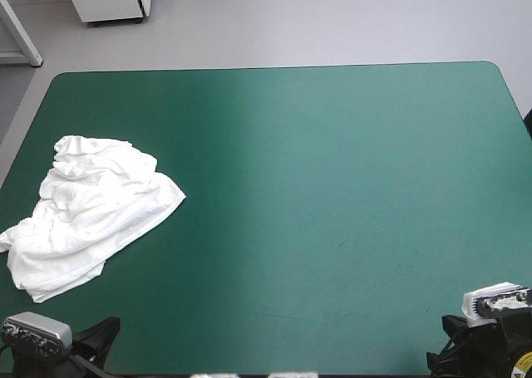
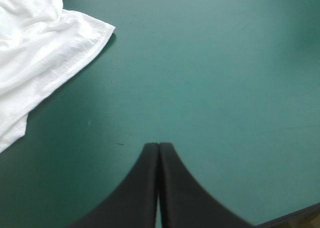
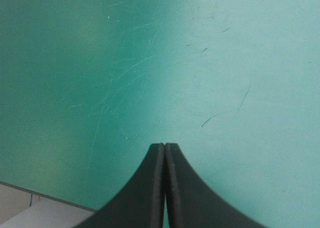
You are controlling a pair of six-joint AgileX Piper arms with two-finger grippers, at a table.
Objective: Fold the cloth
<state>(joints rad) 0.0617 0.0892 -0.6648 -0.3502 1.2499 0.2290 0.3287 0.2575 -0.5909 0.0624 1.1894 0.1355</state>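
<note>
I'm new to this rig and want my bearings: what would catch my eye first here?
The white T-shirt, a crumpled heap by the left edge of the teal-green table. Otherwise the left gripper and right gripper, both shut and holding nothing, sit at the near edge, clear of the shirt.

The left pincer (image 2: 159, 147) rises at the bottom centre of the frame, its two black fingers pressed together into one pointed arch. The white T-shirt (image 2: 42, 52) lies crumpled in the upper left, apart from the pincer, with one corner reaching toward the top centre. The bare teal-green surface (image 2: 220, 77) fills the rest, and its edge crosses the lower right corner.
</note>
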